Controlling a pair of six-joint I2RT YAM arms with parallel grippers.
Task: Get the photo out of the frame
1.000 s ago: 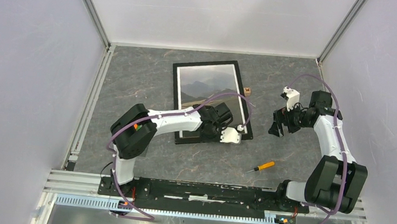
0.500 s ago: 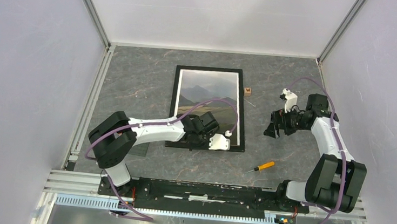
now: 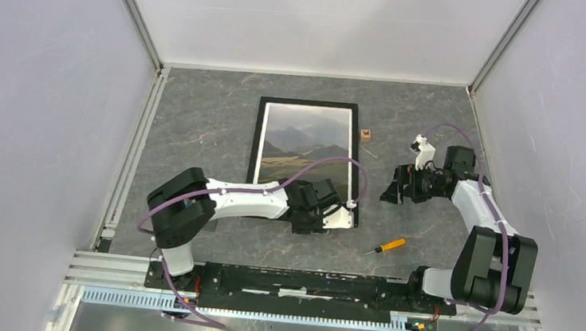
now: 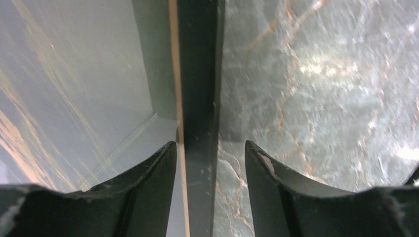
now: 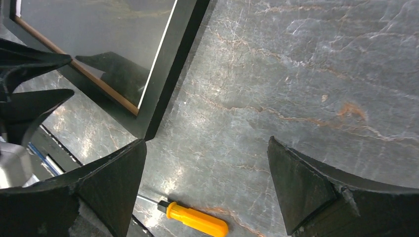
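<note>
Straddling the near border of the flat thin black glazed picture frame (image 4: pixel 197 74) with the spread left gripper (image 4: pixel 210 148), saw the misty mountain photo print (image 3: pixel 307 147) inside, long axis running away, with right gripper (image 5: pixel 207 143) spread alongside.

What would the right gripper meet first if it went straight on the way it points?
Probably the table, just beside the frame corner: the right gripper has only bare marble between its open jaws. Depth is hard to judge.

The left arm (image 3: pixel 247 197) hides the frame's (image 3: pixel 258 138) near edge, and the small cube's (image 3: pixel 366 133) marking is unreadable.
</note>
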